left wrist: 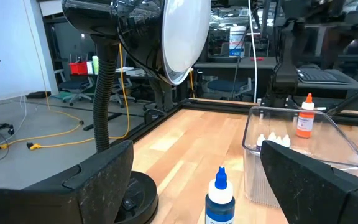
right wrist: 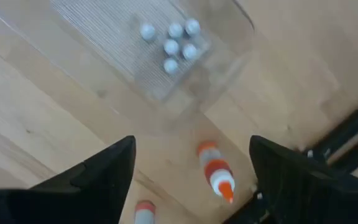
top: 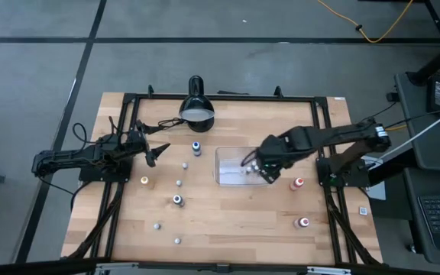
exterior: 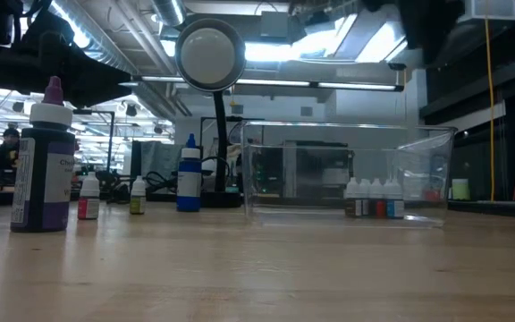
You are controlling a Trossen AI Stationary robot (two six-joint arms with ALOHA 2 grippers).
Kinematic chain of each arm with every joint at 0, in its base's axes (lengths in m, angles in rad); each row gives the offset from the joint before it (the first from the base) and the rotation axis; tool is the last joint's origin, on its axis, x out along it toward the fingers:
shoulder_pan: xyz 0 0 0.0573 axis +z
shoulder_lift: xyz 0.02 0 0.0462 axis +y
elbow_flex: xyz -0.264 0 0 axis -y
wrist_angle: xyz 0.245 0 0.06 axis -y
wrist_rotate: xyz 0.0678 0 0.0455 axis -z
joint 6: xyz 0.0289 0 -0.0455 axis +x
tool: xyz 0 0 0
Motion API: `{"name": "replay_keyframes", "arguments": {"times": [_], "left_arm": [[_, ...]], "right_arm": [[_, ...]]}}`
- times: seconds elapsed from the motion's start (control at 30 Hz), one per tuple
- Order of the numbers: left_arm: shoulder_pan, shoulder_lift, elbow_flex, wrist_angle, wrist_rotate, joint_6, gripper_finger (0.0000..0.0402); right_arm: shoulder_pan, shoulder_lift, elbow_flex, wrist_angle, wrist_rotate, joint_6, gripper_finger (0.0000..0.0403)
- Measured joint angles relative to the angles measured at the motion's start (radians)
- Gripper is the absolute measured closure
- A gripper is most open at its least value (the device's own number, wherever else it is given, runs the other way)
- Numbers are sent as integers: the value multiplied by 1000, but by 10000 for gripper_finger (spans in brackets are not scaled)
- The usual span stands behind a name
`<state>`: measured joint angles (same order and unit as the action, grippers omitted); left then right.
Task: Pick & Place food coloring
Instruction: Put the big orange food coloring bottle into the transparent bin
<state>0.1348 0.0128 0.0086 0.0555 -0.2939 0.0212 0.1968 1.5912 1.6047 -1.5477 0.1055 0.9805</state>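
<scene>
- hovering over the right end of the tray (top: 228,153), the right gripper (top: 268,169) hangs with its fingers spread and nothing between them; the right wrist view shows the orange bottle below the gap.
- small bottles (right wrist: 173,45) already stand clustered in the tray, six by the right wrist view; the rest are scattered over the table.
- the orange bottle (right wrist: 216,174) stands just outside the tray, nearest the right gripper; a descent slightly off line could, i judge, tip it with one finger, since it is tall and narrow.
- the tray wall sits close to that bottle, so a wide approach risks nudging the tray and toppling the cluster inside.
- the left gripper (top: 153,151) waits released and empty near the lamp (top: 196,107), facing the blue bottle (left wrist: 220,196); reaching forward carelessly could strike the lamp base.
- the tiny pale bottles (top: 179,182) on the left half look easy to miss or squirt sideways out of a pinch.
- a pinkish-red bottle (top: 304,222) stands near the right edge and could be pushed off.
</scene>
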Motion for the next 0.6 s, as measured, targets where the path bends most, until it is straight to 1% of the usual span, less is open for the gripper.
{"name": "replay_keyframes", "arguments": {"times": [0.3,0.53,0.6], "left_arm": [[0,0,0,0,0,0,54],[0,0,0,0,0,0,54],[0,0,0,0,0,0,54]], "right_arm": [[88,-174,-239,6,-24,248,83],[117,-285,-416,46,-52,414,83],[119,-305,-464,62,-55,440,83]]}}
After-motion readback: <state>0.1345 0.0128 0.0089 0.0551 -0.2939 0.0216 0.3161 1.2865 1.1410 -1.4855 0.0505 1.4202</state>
